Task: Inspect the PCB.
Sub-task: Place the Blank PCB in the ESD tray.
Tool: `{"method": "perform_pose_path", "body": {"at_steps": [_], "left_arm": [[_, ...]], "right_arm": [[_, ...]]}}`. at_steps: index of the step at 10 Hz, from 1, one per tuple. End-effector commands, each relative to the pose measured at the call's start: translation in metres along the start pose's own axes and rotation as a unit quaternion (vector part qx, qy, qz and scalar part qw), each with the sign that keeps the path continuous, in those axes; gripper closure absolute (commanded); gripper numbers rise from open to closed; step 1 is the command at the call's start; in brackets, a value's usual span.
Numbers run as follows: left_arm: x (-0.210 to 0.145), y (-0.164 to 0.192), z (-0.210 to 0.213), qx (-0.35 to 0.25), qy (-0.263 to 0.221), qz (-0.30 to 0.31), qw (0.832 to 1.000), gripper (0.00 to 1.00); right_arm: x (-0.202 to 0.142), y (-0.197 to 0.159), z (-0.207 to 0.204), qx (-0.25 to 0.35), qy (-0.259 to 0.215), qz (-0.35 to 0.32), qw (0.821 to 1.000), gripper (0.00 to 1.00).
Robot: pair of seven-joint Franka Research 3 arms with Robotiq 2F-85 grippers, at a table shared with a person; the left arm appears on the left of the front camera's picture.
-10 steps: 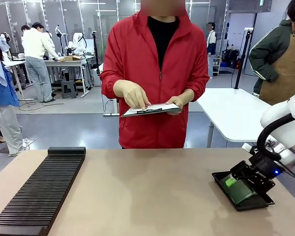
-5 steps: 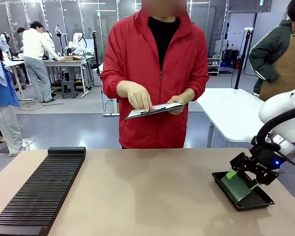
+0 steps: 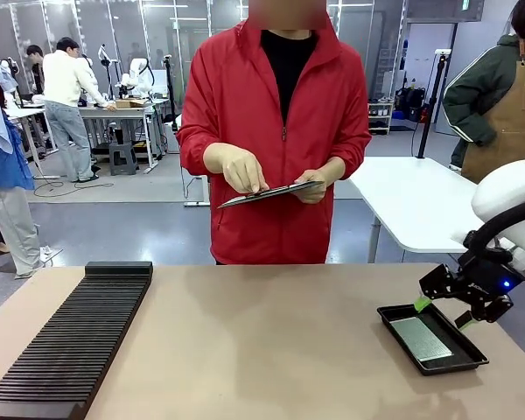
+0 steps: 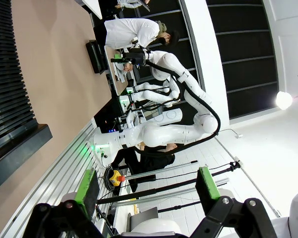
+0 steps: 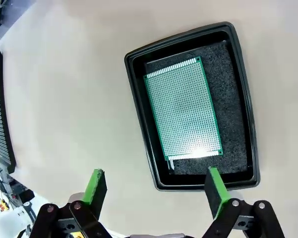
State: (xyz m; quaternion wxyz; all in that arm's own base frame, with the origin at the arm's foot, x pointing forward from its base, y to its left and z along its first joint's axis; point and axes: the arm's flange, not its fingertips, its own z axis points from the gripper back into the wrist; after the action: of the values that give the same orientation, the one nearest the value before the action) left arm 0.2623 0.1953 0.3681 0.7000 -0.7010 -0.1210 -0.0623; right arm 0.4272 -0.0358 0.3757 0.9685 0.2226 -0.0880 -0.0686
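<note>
The PCB [image 3: 423,338] [image 5: 183,110] lies flat in a shallow black tray [image 3: 472,360] [image 5: 136,103] at the table's right side, its dotted green face up. My right gripper [image 3: 444,310] [image 5: 153,188] hovers open just above the tray's far end, nothing between its green pads. In the left wrist view my left gripper [image 4: 146,184] is open and points away from the table toward the room. The person in a red jacket stands at the far side holding a clipboard [image 3: 267,194] with one hand on it.
A long black ribbed rack [image 3: 70,337] [image 4: 7,94] lies along the table's left side. A white table stands behind at the right. Other people stand farther off in the room.
My right gripper has let the PCB down into the tray and risen clear of it; the board went from tilted to flat. The person has tilted the clipboard slightly.
</note>
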Motion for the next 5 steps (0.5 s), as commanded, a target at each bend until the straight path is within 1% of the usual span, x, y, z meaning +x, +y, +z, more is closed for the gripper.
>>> {"method": "perform_pose_path", "body": {"at_steps": [1, 5], "left_arm": [[-0.0001, -0.0011, 0.0022, 0.003, 0.002, 0.000, 1.000, 0.00], [-0.0001, -0.0011, 0.0022, 0.003, 0.002, 0.000, 1.000, 0.00]], "right_arm": [[0.0026, 0.0006, 0.0012, -0.003, -0.003, 0.002, 1.000, 0.00], [0.0026, 0.0006, 0.0012, -0.003, -0.003, 0.002, 1.000, 0.00]]}}
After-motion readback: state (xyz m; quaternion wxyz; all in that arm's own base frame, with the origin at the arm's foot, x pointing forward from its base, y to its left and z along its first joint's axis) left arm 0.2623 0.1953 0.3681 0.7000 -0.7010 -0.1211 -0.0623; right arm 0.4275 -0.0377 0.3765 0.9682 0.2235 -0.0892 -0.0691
